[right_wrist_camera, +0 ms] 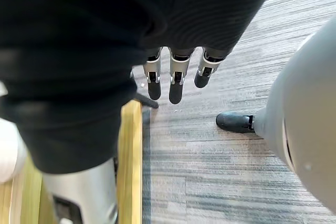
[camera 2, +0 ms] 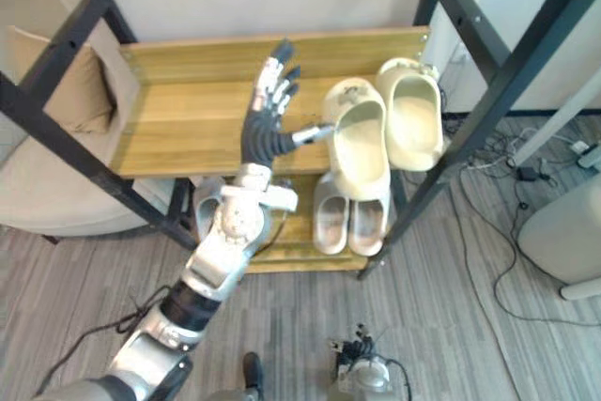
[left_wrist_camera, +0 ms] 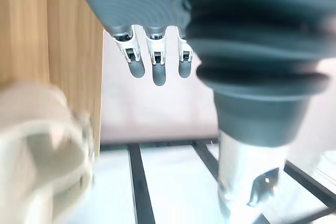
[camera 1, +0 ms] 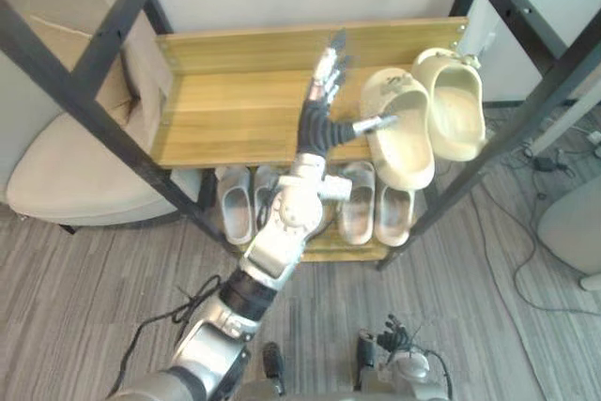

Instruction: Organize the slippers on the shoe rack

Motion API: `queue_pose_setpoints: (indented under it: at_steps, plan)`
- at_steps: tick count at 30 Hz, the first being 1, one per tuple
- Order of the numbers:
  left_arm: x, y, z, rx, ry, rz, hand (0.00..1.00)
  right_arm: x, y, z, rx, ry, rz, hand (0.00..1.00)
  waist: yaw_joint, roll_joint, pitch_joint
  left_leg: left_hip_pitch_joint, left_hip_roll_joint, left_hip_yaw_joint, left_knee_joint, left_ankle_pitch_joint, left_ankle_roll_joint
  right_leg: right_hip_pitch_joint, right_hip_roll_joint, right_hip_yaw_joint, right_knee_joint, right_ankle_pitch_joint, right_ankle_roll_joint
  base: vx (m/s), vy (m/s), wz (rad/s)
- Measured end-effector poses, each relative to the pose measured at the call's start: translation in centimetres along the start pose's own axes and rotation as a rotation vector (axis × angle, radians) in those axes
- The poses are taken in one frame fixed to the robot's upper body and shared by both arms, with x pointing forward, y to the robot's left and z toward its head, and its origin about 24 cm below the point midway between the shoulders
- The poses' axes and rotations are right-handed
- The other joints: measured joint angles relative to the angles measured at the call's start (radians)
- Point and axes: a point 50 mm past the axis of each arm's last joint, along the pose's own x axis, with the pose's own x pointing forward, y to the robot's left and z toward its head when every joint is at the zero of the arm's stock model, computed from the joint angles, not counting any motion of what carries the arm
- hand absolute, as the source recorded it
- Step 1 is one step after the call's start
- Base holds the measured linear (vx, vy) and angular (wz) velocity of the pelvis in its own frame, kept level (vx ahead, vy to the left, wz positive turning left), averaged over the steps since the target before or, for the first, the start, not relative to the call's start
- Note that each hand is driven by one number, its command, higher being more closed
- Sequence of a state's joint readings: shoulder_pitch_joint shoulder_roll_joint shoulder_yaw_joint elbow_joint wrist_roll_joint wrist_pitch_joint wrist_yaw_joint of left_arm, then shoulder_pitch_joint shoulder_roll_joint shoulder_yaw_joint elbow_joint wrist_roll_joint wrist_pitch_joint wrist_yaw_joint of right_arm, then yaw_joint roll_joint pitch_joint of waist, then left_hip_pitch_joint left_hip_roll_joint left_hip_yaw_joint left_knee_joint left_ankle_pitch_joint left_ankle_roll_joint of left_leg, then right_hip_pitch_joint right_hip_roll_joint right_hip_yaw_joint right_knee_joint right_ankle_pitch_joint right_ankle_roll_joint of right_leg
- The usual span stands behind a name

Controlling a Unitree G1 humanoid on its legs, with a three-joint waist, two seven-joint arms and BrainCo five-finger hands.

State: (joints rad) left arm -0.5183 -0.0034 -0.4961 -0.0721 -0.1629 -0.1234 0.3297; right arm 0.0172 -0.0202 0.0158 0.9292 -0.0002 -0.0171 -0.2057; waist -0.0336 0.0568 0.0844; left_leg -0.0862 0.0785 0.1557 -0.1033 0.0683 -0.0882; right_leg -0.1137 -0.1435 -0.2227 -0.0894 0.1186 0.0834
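The shoe rack (camera 1: 235, 110) has a wooden top shelf inside a black metal frame. Bare wood runs from its left end to the middle, with a raised lip along the far edge. A beige chair (camera 1: 66, 176) sits just left of the rack.

Two cream slippers lie side by side at the right end. The left cream slipper (camera 1: 399, 133) hangs its heel over the near edge, and the right cream slipper (camera 1: 455, 105) lies by the right post. Small marks on their toes cannot be read. Grey slippers (camera 1: 357, 202) stand on the lower shelf, partly hidden by the top shelf and the arm.

The left hand (camera 1: 317, 119) is over the shelf with its fingers straight and spread, the thumb reaching to the left cream slipper's side. The right hand (right_wrist_camera: 176, 80) hangs over the floor (right_wrist_camera: 220, 171), its fingers loose and holding nothing.
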Motion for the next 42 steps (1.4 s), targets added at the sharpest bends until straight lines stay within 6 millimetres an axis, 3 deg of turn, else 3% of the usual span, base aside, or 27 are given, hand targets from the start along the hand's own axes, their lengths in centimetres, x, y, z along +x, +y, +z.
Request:
queue_pose_setpoints:
  at_steps: [13, 19, 24, 30, 42]
  plan:
    - [-3.1, -4.6, -0.4, -0.318, 0.105, -0.323, 0.0, 0.4, 0.1, -0.2, -0.096, 0.034, 0.035, 0.0, 0.004, 0.023, -0.015, 0.003, 0.0, -0.019, 0.0, 0.005, 0.002, 0.014, 0.0, -0.02, 0.0, -0.002, 0.001, 0.0, 0.002, 0.04]
    - [-4.7, -6.5, -1.0, -0.382, 0.164, -0.442, 0.0, 0.4, 0.5, -0.4, -0.158, 0.037, 0.067, 0.0, 0.001, 0.024, -0.017, 0.025, -0.002, -0.028, 0.0, 0.004, 0.002, 0.042, -0.002, -0.028, 0.0, -0.01, 0.006, -0.01, 0.004, 0.04]
    - [-6.1, -7.4, -3.0, -0.374, 0.277, -0.507, 0.0, 0.5, 0.8, -0.1, -0.179, 0.033, 0.078, 0.0, -0.008, 0.025, -0.017, 0.026, -0.004, -0.027, 0.0, 0.004, 0.002, 0.042, -0.002, -0.029, 0.0, -0.016, 0.013, -0.01, 0.001, 0.0]
    - [-8.1, -6.2, -6.4, -0.307, 0.443, -0.47, 0.0, 0.6, 1.0, 0.4, -0.191, 0.021, 0.084, 0.0, -0.022, 0.024, -0.016, 0.035, 0.0, -0.019, 0.0, 0.001, -0.002, 0.045, 0.006, -0.03, -0.007, -0.013, 0.002, 0.0, 0.004, -0.04]
    - [-9.1, -4.7, -8.7, -0.224, 0.54, -0.423, 0.0, 0.6, 1.1, 0.6, -0.192, 0.014, 0.084, 0.0, -0.034, 0.008, -0.006, 0.035, 0.001, -0.003, 0.0, -0.019, -0.006, 0.036, 0.007, -0.02, -0.007, -0.025, 0.005, 0.02, 0.0, -0.03]
